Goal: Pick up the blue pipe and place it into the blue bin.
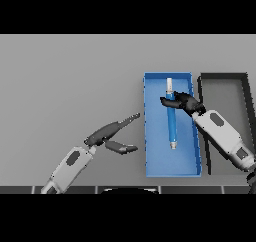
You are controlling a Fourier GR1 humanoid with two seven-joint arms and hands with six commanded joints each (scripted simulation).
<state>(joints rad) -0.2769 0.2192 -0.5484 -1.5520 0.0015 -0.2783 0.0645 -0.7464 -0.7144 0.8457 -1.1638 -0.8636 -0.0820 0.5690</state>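
While blue pipe (171,120) lies lengthwise inside blue bin (149,156), right hand (181,102) sits over its upper part, fingers curled, apparently gripping it; contact unclear. Left hand (114,135) relaxed, on table (70,81), well apart.

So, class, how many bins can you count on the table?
2. The blue bin sits right of centre, holding the pipe. The dark bin stands directly to its right, partly covered by the right arm. None seem hidden.
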